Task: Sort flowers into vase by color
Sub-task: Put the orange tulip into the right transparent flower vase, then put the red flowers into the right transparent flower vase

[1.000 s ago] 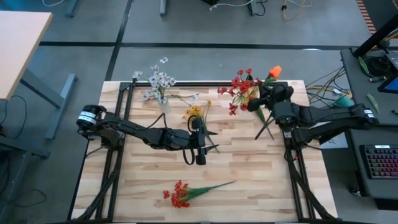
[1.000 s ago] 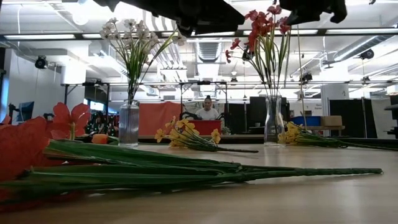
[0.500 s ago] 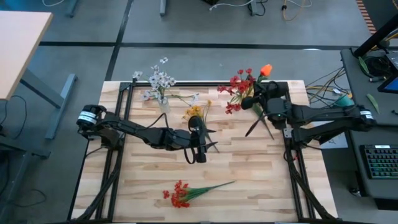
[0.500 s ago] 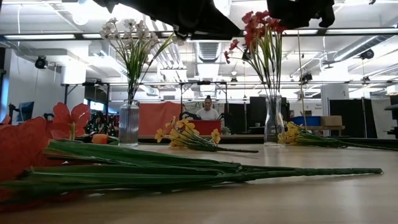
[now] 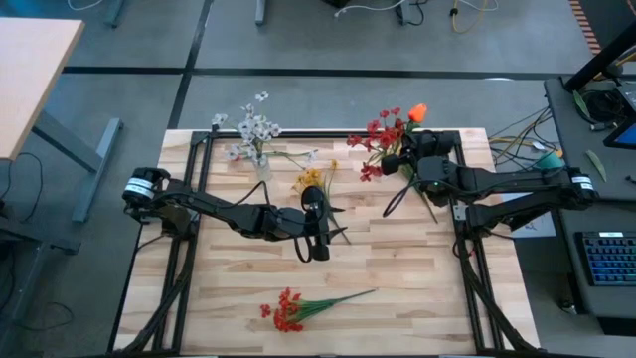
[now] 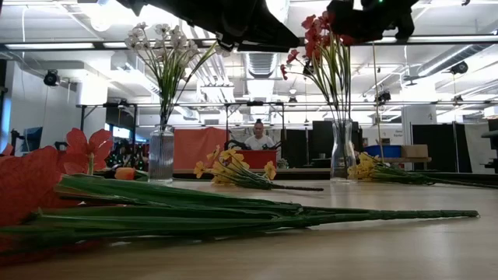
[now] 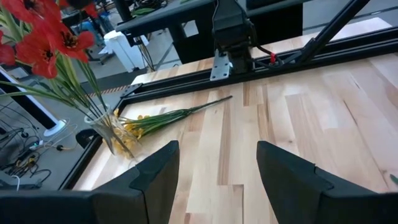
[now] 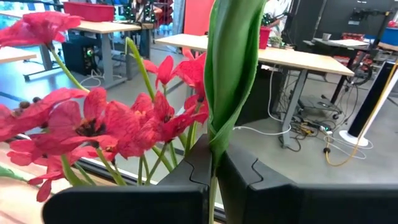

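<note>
My right gripper (image 5: 408, 159) (image 8: 214, 160) is shut on a flower with an orange-red blossom (image 5: 417, 111) and hovers beside the glass vase of red flowers (image 6: 342, 152) (image 5: 381, 139) near the far edge. A second vase (image 6: 161, 154) holds white flowers (image 5: 253, 131). A yellow spray (image 5: 312, 180) lies flat at mid-table, and another yellow spray (image 7: 163, 118) lies by the red vase's foot. A red spray (image 5: 298, 307) lies near the table's near edge. My left gripper (image 5: 316, 237) (image 7: 217, 152) hangs open above mid-table, holding nothing. My right gripper pinches the flower's green stem, wrapped in a leaf (image 8: 217, 134), between its two fingers, which lie across it. The blossom stands out beyond the fingers toward the far edge. The lower stem (image 5: 392, 201) slants toward the near left, lifted clear of the table.
A black frame rail (image 5: 328, 133) runs along the far edge and down both sides of the wooden table (image 5: 417, 288). Bare wood lies between the red spray and both arms. In the low view, a person sits at a desk far behind the table (image 6: 260, 138).
My right gripper has moved toward the table's left, closer to the red-flower vase, carrying the flower along. The blossom and the stem's lower end have both shifted left. The left arm has shifted slightly.
</note>
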